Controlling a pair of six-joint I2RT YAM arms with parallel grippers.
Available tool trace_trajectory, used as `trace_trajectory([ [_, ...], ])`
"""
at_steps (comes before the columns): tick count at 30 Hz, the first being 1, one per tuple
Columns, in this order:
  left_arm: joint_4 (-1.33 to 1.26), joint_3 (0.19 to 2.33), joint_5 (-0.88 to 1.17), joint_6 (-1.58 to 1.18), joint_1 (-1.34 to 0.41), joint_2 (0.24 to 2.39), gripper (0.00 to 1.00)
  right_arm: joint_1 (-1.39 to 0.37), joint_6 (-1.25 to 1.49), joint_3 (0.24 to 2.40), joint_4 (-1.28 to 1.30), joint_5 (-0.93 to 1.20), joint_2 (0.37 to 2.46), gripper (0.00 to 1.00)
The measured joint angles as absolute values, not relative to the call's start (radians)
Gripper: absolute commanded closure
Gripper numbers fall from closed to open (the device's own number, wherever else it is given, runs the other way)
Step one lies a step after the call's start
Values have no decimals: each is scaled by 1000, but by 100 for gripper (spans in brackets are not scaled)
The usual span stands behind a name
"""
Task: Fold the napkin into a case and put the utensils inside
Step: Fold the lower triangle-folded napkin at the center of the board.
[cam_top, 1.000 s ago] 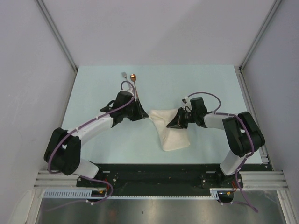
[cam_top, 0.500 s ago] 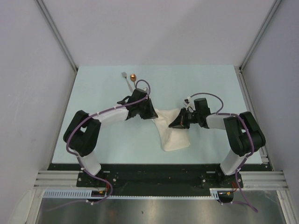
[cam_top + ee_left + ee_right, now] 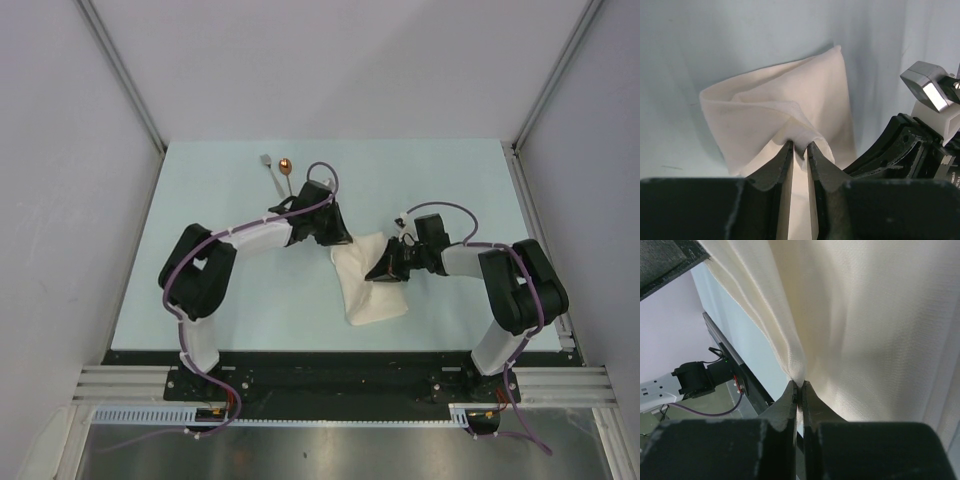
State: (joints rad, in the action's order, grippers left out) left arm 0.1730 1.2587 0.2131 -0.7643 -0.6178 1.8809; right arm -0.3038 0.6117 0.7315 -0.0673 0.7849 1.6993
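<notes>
Here, left hand (image 3: 800,145) and right hand (image 3: 799,386) (facing inward) pinch the napkin (image 3: 375,296).

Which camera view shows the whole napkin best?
The top external view: almost the whole outline of the napkin shows there. The left wrist view shows a large part of it, with a fold pinched in the left gripper. The right wrist view shows only close cloth, pinched in the right gripper.

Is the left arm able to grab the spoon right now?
Probably not yet: the left gripper is shut on the napkin. The spoon lies uncovered farther back, so it would have to let go first.
</notes>
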Motion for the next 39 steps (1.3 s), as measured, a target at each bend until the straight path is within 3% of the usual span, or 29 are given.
trace_trajectory([
  [8,169,1306,220,-770,-663,1972,79,-326,601,719,-60,773,1699,86],
  [18,169,1317,223,-769,-672,1986,78,-370,590,694,-29,741,1678,48],
  [23,168,1317,223,-769,-672,1986,78,-387,590,663,-10,718,1634,44],
  [28,167,1317,231,-768,-672,1986,75,-403,581,665,-7,702,1628,50],
  [32,168,1317,231,-759,-672,1982,71,-413,567,703,-4,690,1670,75],
  [36,184,1317,214,-737,-672,1964,59,-430,565,746,-4,683,1719,86],
  [39,199,1317,201,-717,-672,1941,56,-439,567,765,-6,683,1733,96],
])
